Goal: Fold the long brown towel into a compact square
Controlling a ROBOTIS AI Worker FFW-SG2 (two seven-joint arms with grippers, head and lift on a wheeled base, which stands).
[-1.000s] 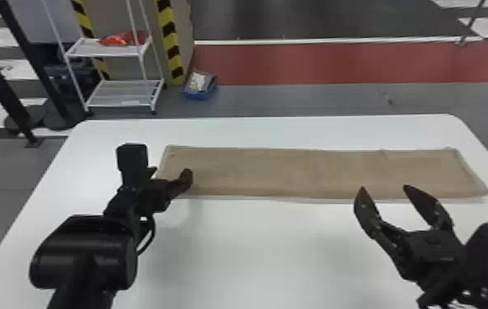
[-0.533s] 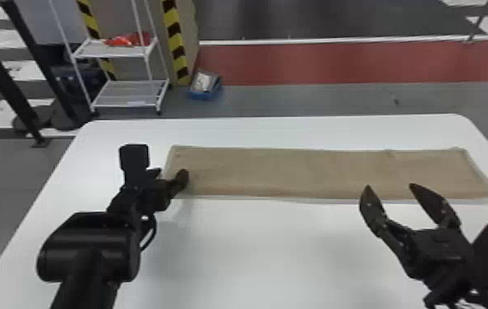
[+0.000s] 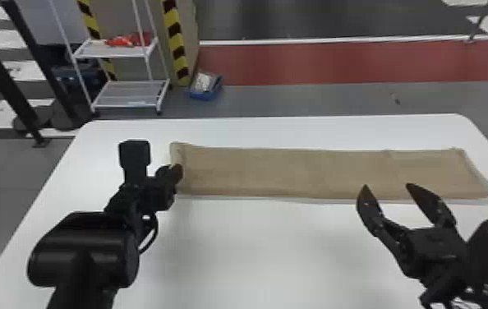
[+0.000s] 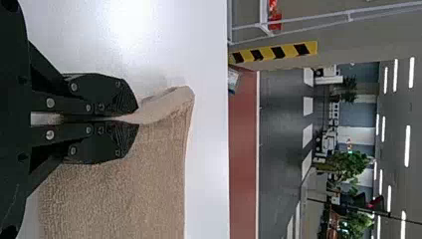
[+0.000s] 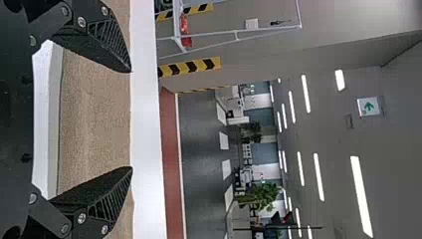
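- Has the brown towel [image 3: 296, 172] spread long and flat on the white table [image 3: 255, 254], from 10 o'clock to nearly 3 o'clock, on a dial with 12 at the far edge.
- Grips the towel's 10 o'clock end in the left gripper [image 3: 176, 169], with fingers [image 4: 107, 92] pressed together on the cloth.
- Raises a small ridge in the fabric, from those fingertips to the towel's far corner, in the left wrist view.
- Holds the right gripper [image 3: 389, 190] near 3 o'clock, by the towel's near edge, with fingers [image 5: 99, 37] wide apart and nothing between them; held well above the cloth.
- Brings in the left arm [image 3: 85, 250] from 8 o'clock and the right arm [image 3: 446, 267] from 4 o'clock.
- Shares the floor past the table with a white rack [image 3: 128, 100] toward 11 o'clock, a red item [image 3: 130, 40] on its upper shelf, and a blue box [image 3: 206, 92] between 11 and 12.
- Backs onto a red floor strip [image 3: 337, 63] from 12 to 2 o'clock.
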